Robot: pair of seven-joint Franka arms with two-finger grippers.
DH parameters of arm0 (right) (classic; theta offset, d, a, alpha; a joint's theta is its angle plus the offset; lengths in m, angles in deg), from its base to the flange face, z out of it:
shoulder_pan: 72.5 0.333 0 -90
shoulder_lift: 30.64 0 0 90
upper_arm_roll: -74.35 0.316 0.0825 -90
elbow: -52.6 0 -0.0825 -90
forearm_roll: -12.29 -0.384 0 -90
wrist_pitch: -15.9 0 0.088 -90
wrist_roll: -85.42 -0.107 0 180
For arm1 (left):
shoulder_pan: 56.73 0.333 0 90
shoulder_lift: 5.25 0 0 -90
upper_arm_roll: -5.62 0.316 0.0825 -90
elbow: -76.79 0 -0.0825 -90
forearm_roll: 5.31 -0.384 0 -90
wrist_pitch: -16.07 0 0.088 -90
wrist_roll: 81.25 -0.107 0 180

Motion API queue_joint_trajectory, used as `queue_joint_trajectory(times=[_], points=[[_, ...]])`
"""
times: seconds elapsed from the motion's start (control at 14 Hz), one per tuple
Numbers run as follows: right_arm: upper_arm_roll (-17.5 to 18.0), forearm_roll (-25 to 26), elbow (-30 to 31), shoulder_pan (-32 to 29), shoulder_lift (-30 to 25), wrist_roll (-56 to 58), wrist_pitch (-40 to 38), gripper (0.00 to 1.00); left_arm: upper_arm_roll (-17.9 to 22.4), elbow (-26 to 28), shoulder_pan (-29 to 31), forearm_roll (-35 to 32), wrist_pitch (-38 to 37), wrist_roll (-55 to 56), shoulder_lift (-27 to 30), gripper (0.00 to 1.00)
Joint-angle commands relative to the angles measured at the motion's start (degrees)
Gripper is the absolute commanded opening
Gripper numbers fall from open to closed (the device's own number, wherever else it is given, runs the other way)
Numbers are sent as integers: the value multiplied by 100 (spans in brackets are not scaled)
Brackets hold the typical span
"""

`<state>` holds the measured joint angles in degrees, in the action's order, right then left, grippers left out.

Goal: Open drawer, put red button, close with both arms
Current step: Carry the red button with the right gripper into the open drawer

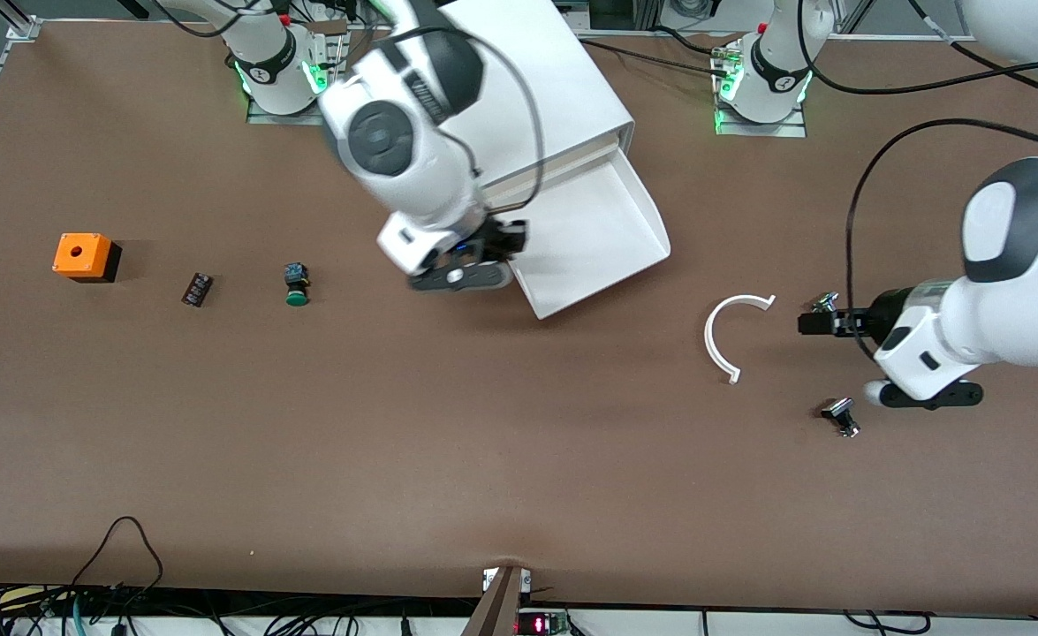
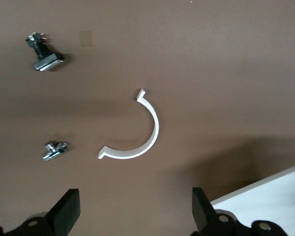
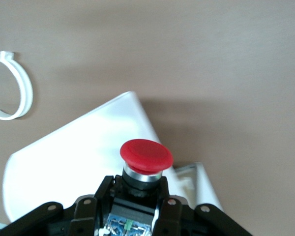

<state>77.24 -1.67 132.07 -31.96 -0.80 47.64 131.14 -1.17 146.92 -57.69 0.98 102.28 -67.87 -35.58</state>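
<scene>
The drawer (image 1: 598, 230) is pulled out of the white cabinet (image 1: 536, 79), and its tray shows empty. My right gripper (image 1: 505, 243) hangs over the tray's rim at the side toward the right arm's end of the table. In the right wrist view the right gripper (image 3: 137, 184) is shut on the black-and-blue body of the red button (image 3: 146, 155), cap pointing away from the wrist, with the drawer (image 3: 78, 152) beneath it. My left gripper (image 1: 814, 324) (image 2: 136, 211) stands open and holds nothing, high over the table beside a white curved strip (image 1: 731, 331) (image 2: 137, 132).
A green-capped button (image 1: 296, 285), a small black part (image 1: 197, 289) and an orange box with a hole (image 1: 84, 256) lie toward the right arm's end. Two small metal-and-black parts (image 1: 826, 303) (image 1: 841, 417) lie near the left gripper.
</scene>
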Motion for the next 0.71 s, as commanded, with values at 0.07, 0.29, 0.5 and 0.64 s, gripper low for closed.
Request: queue_joint_trajectory(times=[0.07,0.29,0.5,0.64], points=[[-104,410,-275,734,495,-704,568,4,-68,606,-359,-111,702,1024,142,100],[-104,770,-275,990,733,-986,719,4,-260,1001,-474,-119,1387,1736,151,100],[-104,859,-266,1009,812,-995,719,11,-559,1362,-483,-181,1871,2290,151,100],[-104,894,-248,1061,848,-1083,719,23,-631,1556,-640,-190,2117,2668,151,100]])
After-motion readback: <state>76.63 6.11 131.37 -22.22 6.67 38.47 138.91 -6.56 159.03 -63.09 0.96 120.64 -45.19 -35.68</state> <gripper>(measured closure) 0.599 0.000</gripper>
